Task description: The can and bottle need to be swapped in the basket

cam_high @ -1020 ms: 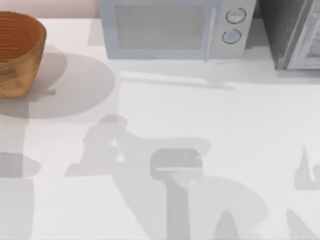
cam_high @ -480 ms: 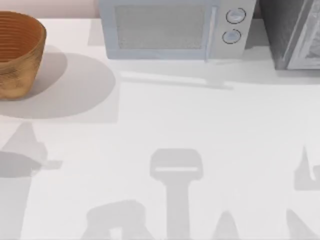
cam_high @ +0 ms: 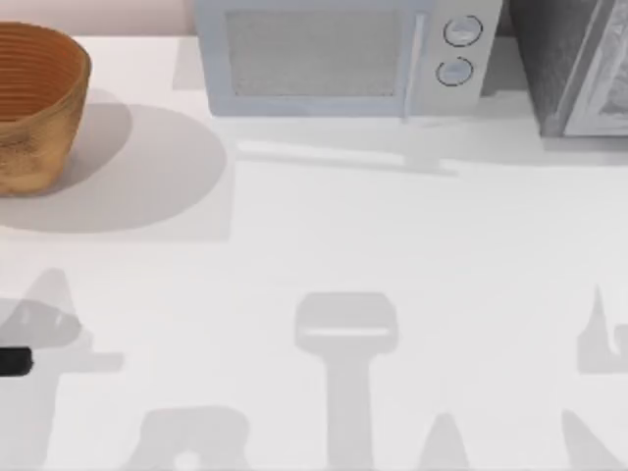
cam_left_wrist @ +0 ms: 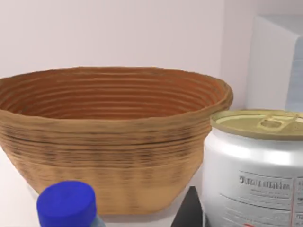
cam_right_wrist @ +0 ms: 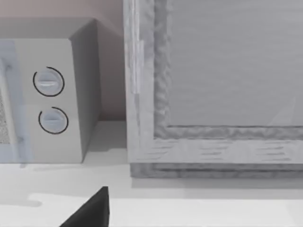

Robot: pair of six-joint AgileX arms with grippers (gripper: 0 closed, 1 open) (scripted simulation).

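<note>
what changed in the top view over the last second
A dark tip has come into sight at the table's left edge, likely part of the left arm, and the arm shadows have shifted toward the near-left. The basket, microwave and the grey cabinet stayed put.

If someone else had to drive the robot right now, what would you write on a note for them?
Left end effector: at the table's left edge, nearer the front than the basket.
Right end effector: parked, facing the grey cabinet.
Can and bottle: in the left wrist view both stand outside the basket, in front of it. The can is upright.
Done: nothing yet. The part of the basket's inside that shows holds nothing.
Left: the whole swap.
</note>
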